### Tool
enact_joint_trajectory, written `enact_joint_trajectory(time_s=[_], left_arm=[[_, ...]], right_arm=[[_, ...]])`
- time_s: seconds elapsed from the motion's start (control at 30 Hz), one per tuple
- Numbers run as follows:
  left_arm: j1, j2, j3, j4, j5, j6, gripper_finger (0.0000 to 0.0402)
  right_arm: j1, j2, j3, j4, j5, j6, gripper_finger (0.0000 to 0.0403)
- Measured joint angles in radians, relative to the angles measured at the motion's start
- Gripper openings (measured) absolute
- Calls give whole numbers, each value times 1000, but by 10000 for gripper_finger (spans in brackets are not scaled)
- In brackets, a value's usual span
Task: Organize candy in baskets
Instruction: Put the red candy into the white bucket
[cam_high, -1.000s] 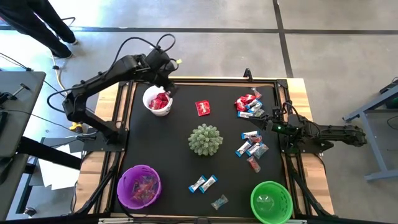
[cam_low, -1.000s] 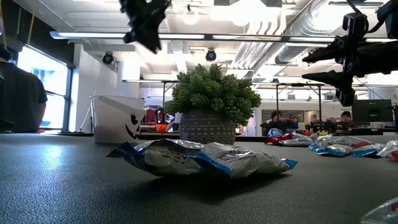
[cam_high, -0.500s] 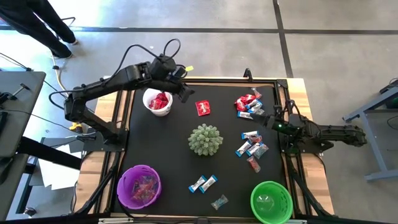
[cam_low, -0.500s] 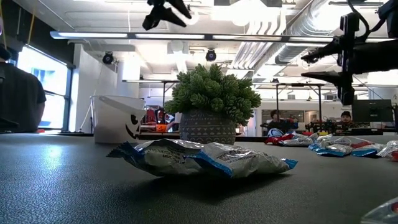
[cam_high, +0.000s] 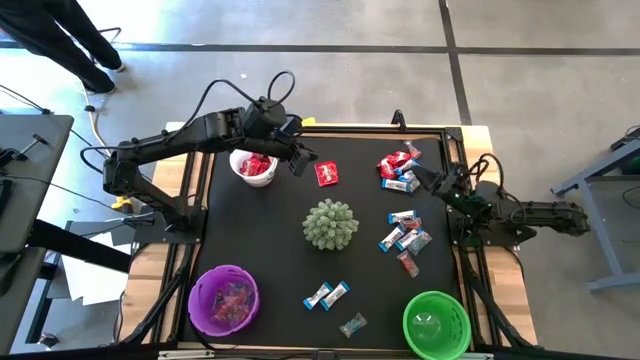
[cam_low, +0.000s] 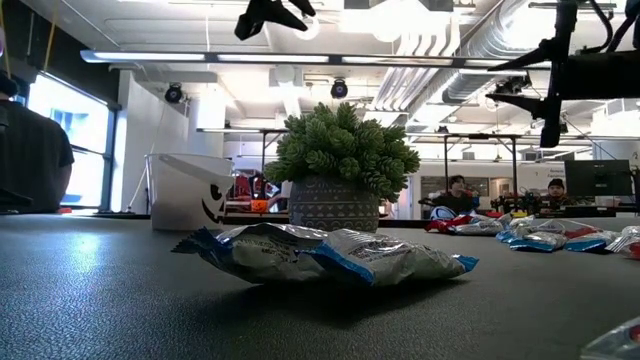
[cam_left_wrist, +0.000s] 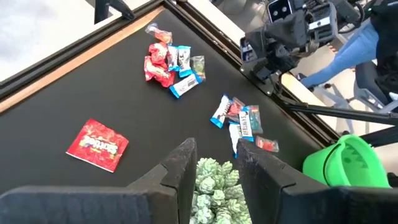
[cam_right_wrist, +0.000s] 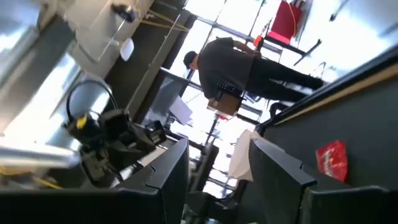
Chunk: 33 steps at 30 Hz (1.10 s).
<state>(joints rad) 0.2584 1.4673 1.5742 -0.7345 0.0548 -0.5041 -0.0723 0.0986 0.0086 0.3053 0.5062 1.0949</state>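
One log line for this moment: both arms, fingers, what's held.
left gripper: open, empty, between white basket and red candy packet | right gripper: open, empty, near candy pile

Blue-and-silver candy (cam_low: 325, 255) lies on dark table (cam_low: 120, 300), nearest camera. Behind it, spiky green plant (cam_low: 343, 150) in patterned pot (cam_low: 333, 206). White basket (cam_low: 190, 192) left of pot. More candies (cam_low: 545, 234) at right. Left gripper (cam_low: 262, 14) high above plant, right gripper (cam_low: 520, 75) high at right.

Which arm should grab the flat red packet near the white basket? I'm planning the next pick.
Left. The left gripper, open, hovers right beside the red packet and white basket; the right gripper sits across the table by the candy cluster.
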Motion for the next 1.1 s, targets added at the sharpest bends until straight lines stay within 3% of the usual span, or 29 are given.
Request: enact_joint_trajectory(time_s=[0.3, 0.53, 0.67, 0.77, 0.9, 1.1], left_arm=[[2, 0, 0, 0, -16, 81, 104], [3, 0, 0, 0, -23, 114, 104], [3, 0, 0, -1, -23, 115, 104], [3, 0, 0, -1, -23, 116, 104], [3, 0, 0, -2, -22, 116, 104], [3, -16, 0, -14, -22, 124, 104]], right_arm=[[0, 0, 0, -9, 172, 57, 162], [0, 0, 0, -3, 175, 57, 162], [0, 0, 0, 104, 177, 79, 162], [0, 0, 7, 200, 91, 1, 162], [0, 21, 109, 96, -2, -56, 162], [0, 192, 390, -352, -5, -208, 162]])
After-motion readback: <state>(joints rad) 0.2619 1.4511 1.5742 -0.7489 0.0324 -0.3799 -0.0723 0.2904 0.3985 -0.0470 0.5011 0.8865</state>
